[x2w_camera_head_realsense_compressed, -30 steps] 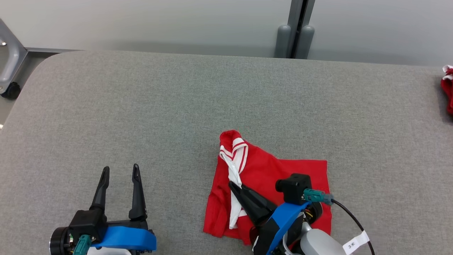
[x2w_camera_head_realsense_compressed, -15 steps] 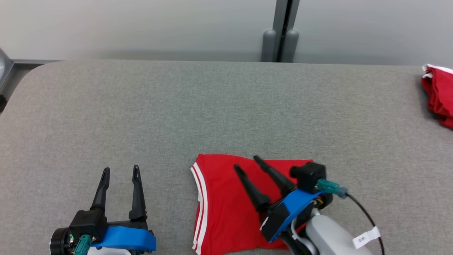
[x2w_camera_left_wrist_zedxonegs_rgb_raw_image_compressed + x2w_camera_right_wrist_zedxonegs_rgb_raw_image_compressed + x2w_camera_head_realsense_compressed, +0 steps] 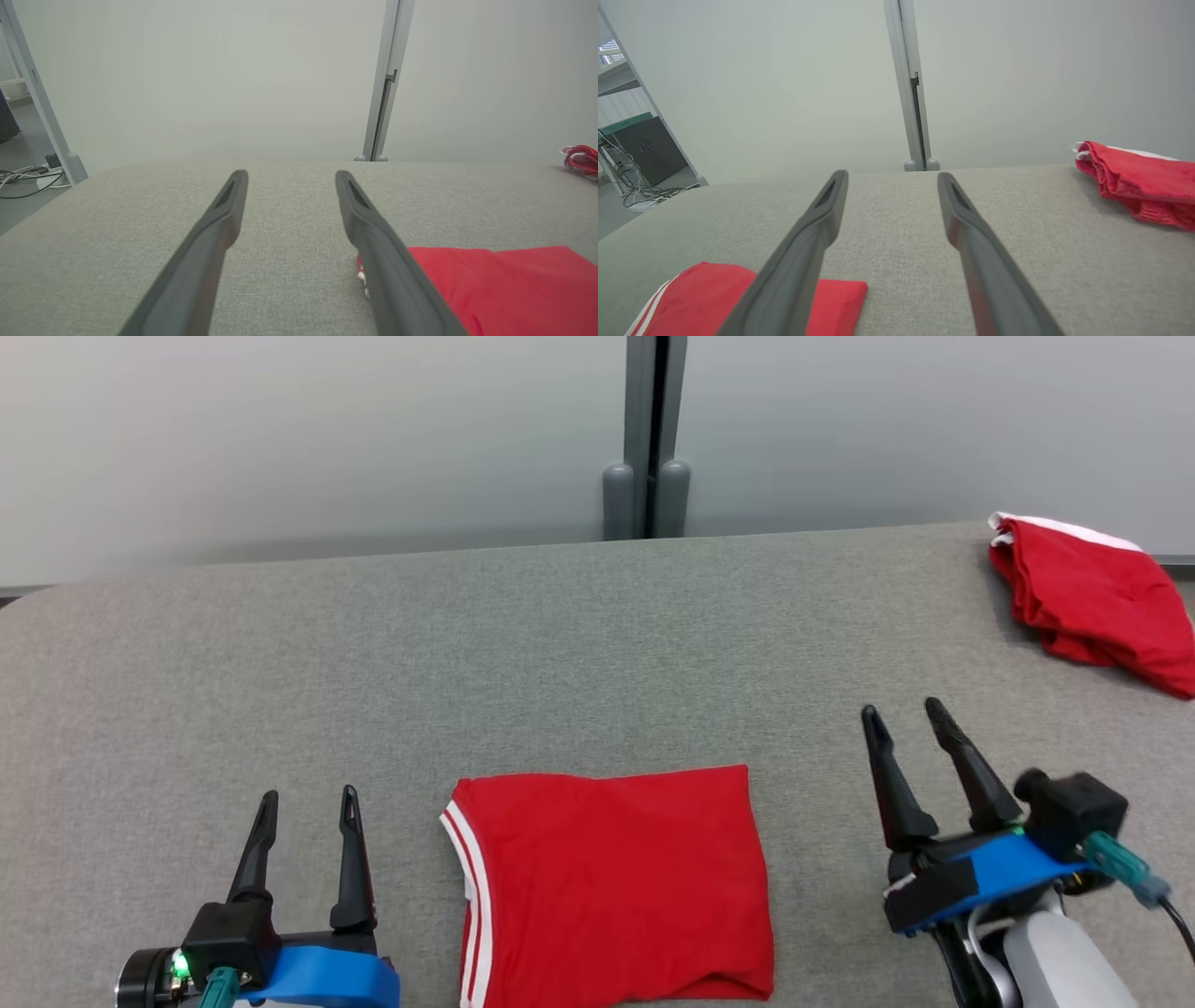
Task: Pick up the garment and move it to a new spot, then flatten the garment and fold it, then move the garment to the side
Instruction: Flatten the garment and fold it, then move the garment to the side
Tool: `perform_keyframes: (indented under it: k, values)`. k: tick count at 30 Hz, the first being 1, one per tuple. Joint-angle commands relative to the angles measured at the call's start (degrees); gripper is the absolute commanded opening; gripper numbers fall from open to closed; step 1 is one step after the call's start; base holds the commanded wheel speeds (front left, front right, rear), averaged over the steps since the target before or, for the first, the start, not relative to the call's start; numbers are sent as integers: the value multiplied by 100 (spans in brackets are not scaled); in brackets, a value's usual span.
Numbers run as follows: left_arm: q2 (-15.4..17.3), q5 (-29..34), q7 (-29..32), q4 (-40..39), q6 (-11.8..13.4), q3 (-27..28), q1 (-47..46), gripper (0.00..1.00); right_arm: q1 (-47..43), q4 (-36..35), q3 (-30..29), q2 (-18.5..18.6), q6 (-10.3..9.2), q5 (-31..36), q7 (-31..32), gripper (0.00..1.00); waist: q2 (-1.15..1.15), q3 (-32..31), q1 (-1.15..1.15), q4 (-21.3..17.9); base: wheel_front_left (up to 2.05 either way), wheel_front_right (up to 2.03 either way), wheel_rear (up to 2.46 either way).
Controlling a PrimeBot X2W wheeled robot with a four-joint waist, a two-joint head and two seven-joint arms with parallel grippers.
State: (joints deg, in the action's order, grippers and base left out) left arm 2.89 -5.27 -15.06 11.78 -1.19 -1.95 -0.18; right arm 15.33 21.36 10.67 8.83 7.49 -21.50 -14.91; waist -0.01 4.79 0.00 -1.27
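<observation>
the garment (image 3: 611, 882) lies folded flat on the grey counter (image 3: 467, 644), close before the robot — between the left hand (image 3: 309, 793) and right hand (image 3: 902, 707), both spread open, empty. moving it aside seems next: pinch every layer at one edge, carry it low, clear of the other red garment (image 3: 1092, 597).

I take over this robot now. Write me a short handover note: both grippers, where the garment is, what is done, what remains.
Grippers: the left gripper is open and empty, left of the garment. The right gripper is open and empty, right of it and clear of the cloth.
Things: the garment, red with white stripes on its left edge, lies flat and folded on the grey table. A second red garment lies crumpled at the far right.
Done: the fold looks finished.
Left: move the garment to the side.
</observation>
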Motion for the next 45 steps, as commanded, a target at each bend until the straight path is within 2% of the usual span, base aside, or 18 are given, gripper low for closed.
perform_keyframes:
  k: [1,11,20,31,45]
  values:
    - [1,5,-14,-22,24,48,47,100,-223,-185,-176,-73,1,124,-29,100,1,-71,0,-83,0,0,0]
    - [13,80,-14,-25,0,208,306,100,-1410,-910,-772,-251,1,562,-32,100,1,-394,0,-198,0,0,0]
    - [47,140,-14,-165,-11,335,554,100,-1952,-1270,-1066,-393,2,701,-33,100,1,-592,0,-89,0,0,0]
    - [101,143,-14,-52,-34,255,485,100,-2085,-1322,-1168,-497,2,940,20,100,1,-633,0,102,0,0,0]
    - [129,90,-14,-13,16,263,470,100,-2127,-1241,-1189,-542,2,981,136,100,1,-648,0,136,0,0,0]
